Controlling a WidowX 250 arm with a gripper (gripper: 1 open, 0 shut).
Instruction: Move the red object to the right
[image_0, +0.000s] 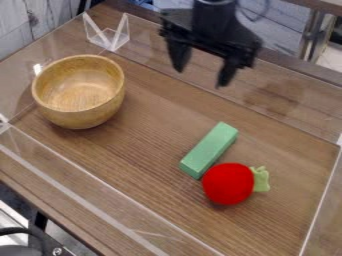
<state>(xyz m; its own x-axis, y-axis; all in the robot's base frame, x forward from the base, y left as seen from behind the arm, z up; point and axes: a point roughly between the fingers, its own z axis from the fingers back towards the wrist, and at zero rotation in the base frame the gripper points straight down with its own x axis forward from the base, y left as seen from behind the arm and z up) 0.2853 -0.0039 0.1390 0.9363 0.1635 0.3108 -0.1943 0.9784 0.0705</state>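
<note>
The red object (230, 184), a small round bright-red toy fruit with a pale green leafy stem on its right side, rests on the wooden table near the front right. My black gripper (203, 64) hangs high over the back of the table, well away from the fruit and up-left of it. Its dark fingers (178, 57) point downward, spread wide apart, with nothing between them.
A flat green rectangular block (210, 149) lies at a slant, touching or almost touching the fruit's upper left. A wooden bowl (79, 90) stands at the left. Clear acrylic walls (107, 32) ring the table.
</note>
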